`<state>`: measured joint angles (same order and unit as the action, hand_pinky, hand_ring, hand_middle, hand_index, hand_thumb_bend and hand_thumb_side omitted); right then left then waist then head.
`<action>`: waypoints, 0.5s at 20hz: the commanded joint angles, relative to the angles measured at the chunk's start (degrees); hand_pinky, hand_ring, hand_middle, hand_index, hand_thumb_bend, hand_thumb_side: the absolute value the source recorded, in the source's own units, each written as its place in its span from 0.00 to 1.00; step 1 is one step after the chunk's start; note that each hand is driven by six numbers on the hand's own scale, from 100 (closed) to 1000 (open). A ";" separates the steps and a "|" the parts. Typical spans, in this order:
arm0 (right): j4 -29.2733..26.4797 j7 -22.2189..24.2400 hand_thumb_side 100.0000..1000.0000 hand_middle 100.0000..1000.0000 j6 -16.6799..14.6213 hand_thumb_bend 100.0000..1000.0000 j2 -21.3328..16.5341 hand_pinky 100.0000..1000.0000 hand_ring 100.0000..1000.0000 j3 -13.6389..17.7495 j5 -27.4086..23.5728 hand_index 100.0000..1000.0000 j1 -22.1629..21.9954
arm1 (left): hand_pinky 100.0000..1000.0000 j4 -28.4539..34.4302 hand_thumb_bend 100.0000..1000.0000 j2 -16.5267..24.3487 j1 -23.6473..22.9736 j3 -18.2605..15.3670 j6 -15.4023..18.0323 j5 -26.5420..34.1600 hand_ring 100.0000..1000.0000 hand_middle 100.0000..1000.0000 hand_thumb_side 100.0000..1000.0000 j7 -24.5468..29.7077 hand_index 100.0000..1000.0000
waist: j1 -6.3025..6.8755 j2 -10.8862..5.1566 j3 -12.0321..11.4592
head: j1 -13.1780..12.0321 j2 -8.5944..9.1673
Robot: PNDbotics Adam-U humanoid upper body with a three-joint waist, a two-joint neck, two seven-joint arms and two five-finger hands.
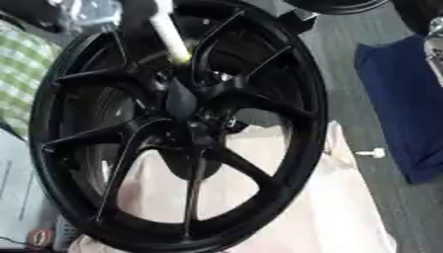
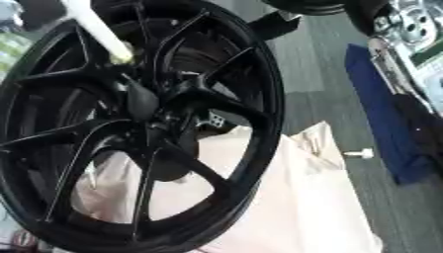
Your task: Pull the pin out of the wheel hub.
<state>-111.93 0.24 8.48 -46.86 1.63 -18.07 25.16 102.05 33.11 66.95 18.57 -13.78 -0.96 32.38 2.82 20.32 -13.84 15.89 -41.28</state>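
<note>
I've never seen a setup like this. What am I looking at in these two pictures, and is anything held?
Both pictures come from the two-eyed camera in a humanoid robot's head, looking down, so they nearly match. A black spoked wheel fills them, resting on a pale cloth. A white rod, perhaps the pin, slants toward the hub. On the grey floor lie a blue mat and a small white piece. I can make out a robot hand at the top left, which seems to hold the white rod.

Wheel filling most of the near space

Black wheel [image 1: 177, 123] is blocking the middle; gaps between its spokes [image 1: 246, 168] are staying open, while grey floor [image 1: 346, 113] is lying free beside a blue mat [image 1: 402, 108].
</note>
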 commanded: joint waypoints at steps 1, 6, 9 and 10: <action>-0.77 -0.87 0.72 0.53 -0.24 0.00 -2.72 0.93 0.66 1.44 -0.22 0.67 -0.20 | 0.57 0.32 0.00 6.21 -1.12 -5.59 -0.76 1.56 0.36 0.09 0.00 -2.96 0.26 | -0.25 -1.97 -0.61 | 1.32 -0.28; -1.12 -2.53 0.72 0.53 -0.90 0.00 -3.67 0.92 0.66 3.15 0.12 0.67 -2.39 | 0.57 -3.16 0.00 13.62 -7.64 -12.83 -1.15 0.69 0.36 0.10 0.00 -7.50 0.27 | -1.23 -2.20 -2.71 | 3.50 -0.46; -1.42 -3.82 0.71 0.53 -1.37 0.00 -3.83 0.92 0.66 4.35 0.16 0.67 -3.51 | 0.57 -7.07 0.00 18.20 -12.19 -17.40 -1.76 1.39 0.37 0.12 0.00 -10.32 0.29 | -1.97 -2.28 -4.09 | 4.21 -0.06; -1.55 -4.27 0.71 0.53 -1.55 0.00 -3.80 0.92 0.66 4.76 0.12 0.67 -3.70 | 0.57 -8.52 0.00 19.77 -13.76 -18.97 -2.26 1.77 0.37 0.12 0.00 -11.29 0.30 | -2.28 -2.25 -4.48 | 4.38 0.17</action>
<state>-112.34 -3.39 7.17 -48.67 5.14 -18.05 21.07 94.60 48.89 52.68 2.44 -15.80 0.48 22.39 0.41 19.74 -18.37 19.86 -41.66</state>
